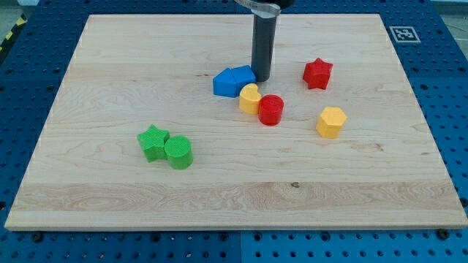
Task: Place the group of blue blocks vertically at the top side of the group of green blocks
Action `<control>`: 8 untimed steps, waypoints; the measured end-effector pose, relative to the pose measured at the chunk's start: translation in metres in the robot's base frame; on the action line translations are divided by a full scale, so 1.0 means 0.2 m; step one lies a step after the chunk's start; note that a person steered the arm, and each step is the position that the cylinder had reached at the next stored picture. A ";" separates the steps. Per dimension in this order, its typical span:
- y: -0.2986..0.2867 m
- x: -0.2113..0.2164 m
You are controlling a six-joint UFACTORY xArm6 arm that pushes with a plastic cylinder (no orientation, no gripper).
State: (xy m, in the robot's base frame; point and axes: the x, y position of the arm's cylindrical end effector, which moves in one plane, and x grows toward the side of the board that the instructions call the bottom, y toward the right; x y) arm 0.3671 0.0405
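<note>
Two blue blocks (232, 80) sit pressed together just above the board's middle; their shapes are hard to tell apart. My tip (261, 78) stands right against their right edge. The green star (153, 141) and the green cylinder (178, 152) touch each other at the lower left, well away from the blue blocks and my tip.
A yellow block (250, 98) and a red cylinder (270, 109) lie just below the blue blocks. A red star (317, 73) is right of my tip. A yellow hexagonal block (330, 121) is at the lower right. The wooden board (88, 66) lies on a blue perforated table.
</note>
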 end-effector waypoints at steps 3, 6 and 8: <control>-0.01 0.09; -0.01 0.14; -0.01 0.19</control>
State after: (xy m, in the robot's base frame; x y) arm 0.4050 0.0381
